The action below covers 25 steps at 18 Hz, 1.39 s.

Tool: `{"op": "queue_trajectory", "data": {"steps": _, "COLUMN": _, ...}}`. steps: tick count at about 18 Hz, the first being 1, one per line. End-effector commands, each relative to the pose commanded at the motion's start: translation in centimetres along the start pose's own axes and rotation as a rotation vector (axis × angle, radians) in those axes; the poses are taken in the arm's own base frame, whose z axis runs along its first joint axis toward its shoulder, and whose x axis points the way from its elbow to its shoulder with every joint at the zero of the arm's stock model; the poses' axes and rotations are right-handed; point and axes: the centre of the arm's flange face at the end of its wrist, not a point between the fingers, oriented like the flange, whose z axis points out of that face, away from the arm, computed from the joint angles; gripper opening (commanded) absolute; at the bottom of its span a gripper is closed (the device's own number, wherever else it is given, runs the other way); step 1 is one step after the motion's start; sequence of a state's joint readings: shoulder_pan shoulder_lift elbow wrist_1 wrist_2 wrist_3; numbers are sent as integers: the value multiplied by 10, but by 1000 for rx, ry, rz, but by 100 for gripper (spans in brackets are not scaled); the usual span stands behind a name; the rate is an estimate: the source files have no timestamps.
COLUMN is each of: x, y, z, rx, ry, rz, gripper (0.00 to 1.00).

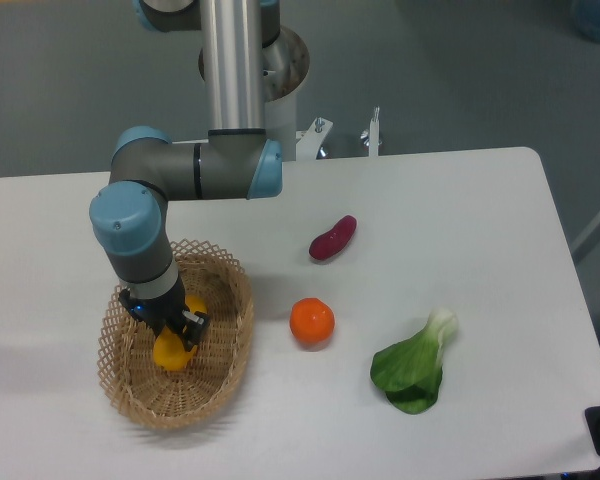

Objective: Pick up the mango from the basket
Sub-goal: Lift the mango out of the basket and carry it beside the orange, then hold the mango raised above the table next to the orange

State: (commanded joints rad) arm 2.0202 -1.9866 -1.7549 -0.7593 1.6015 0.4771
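Mango (170, 352): smooth yellow-orange fruit, partly hidden, inside wicker basket (230, 345).
Gripper (173, 333): fingers closed around the mango, down in the basket.

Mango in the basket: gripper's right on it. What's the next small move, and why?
Probably close the fingers firmly, then lift straight up. The gripper is down inside the basket with its fingers around the mango, which seems to sit on the basket floor. Whether the grasp is already tight cannot be told from this view, so confirm it before rising clear of the lattice rim.
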Motion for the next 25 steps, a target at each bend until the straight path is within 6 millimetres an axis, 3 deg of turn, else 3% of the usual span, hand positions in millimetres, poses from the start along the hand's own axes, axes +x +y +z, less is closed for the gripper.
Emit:
{"op": "queue_trajectory", "data": {"steps": 6, "x": -67, "y": 19, "z": -59, "rx": 64, "ry": -57, "rz": -10, "gripper": 36}}
{"op": "queue_trajectory", "data": {"steps": 10, "x": -112, "y": 45, "z": -75, "rx": 50, "ry": -50, "rz": 16, "gripper": 36}}
{"op": "queue_trajectory", "data": {"steps": 20, "x": -247, "y": 138, "z": -118, "rx": 22, "ry": 28, "rz": 140, "gripper": 36}}
{"op": "queue_trajectory", "data": {"steps": 25, "x": -282, "y": 165, "z": -126, "rx": 16, "ry": 17, "rz": 212, "gripper": 36}}
